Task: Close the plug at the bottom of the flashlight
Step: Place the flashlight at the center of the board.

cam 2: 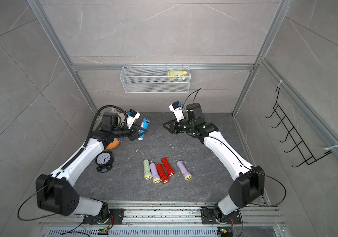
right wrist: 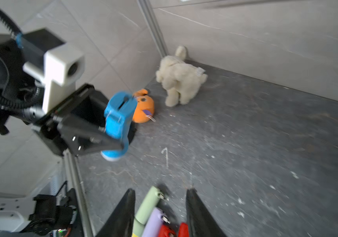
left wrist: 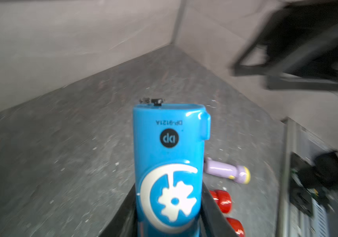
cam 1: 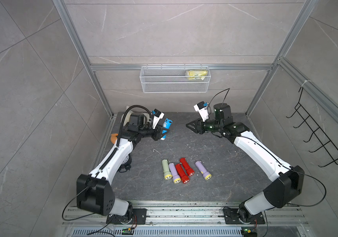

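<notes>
My left gripper is shut on a blue flashlight and holds it tilted above the back left of the table. Its lens end points down and its bottom end points up and to the right. A small dark part shows at that end's rim, and I cannot tell how the plug stands. My right gripper hangs open and empty in the air, well right of the flashlight and apart from it.
On the dark table, near the front middle, lie a green flashlight, purple flashlights and red ones. A clock, an orange toy and a plush dog are at the left. A wire basket hangs behind.
</notes>
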### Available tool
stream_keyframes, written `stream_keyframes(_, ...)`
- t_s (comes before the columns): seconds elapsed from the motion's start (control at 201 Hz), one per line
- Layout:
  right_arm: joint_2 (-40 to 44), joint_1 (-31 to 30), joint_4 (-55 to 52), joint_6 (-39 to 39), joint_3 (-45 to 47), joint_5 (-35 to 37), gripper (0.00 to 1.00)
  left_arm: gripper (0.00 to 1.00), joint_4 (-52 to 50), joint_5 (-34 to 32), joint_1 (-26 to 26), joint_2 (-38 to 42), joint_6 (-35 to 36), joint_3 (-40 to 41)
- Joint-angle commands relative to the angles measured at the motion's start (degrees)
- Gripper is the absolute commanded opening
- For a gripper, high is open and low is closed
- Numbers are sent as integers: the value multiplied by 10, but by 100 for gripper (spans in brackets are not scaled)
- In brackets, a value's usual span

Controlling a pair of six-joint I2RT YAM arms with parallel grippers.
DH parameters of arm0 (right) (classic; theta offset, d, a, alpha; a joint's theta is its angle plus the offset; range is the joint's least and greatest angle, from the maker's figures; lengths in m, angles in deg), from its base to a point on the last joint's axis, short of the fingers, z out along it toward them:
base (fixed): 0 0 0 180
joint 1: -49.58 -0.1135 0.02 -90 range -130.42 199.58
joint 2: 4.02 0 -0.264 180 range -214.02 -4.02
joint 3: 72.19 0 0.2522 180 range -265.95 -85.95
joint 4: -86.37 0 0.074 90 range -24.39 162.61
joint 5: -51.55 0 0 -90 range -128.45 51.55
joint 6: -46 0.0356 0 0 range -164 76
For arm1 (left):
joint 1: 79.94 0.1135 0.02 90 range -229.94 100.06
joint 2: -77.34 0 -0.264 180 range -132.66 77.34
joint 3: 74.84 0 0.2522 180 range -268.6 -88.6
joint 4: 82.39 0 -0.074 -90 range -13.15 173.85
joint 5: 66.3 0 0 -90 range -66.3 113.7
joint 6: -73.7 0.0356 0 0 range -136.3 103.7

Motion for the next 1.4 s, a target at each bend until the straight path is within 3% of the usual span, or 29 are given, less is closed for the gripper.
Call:
stream_keyframes(0.0, 64, -1, -13, -10, 37, 132, 42, 0, -91, -227, 2, -87, -114, -85)
stream_keyframes(0.179, 120, -2, -36, 2, 75, 164, 42, 0, -184, -307, 2, -230, -213, -200)
stream_keyframes(0.358, 152, -4, -51, 8, 100, 169, 42, 0, -164, -312, -4, -252, -283, -175)
stream_keyframes(0.742, 161, -6, -59, 10, 118, 160, 42, 0, -152, -324, -48, -312, -301, -166)
stream_keyframes(1.015, 166, -6, -60, 7, 123, 151, 42, 2, -153, -317, -51, -354, -304, -179)
stream_keyframes(1.06, 166, -6, -60, 6, 124, 152, 42, 10, -155, -316, -51, -355, -304, -180)
stream_keyframes(1.11, 165, -7, -61, 6, 125, 153, 42, 27, -153, -318, -51, -354, -309, -177)
stream_keyframes(1.12, 165, -7, -61, 6, 125, 153, 42, 41, -153, -319, -51, -353, -310, -175)
stream_keyframes(1.13, 165, -6, -61, 6, 125, 153, 42, 79, -151, -319, -51, -353, -310, -173)
stream_keyframes(1.135, 165, -6, -61, 6, 126, 153, 42, 89, -150, -319, -51, -352, -310, -172)
stream_keyframes(1.15, 165, -6, -61, 6, 126, 152, 42, 98, -148, -316, -51, -350, -311, -171)
stream_keyframes(1.399, 162, -6, -59, 9, 132, 150, 42, 100, -85, -321, -51, -255, -327, -86)
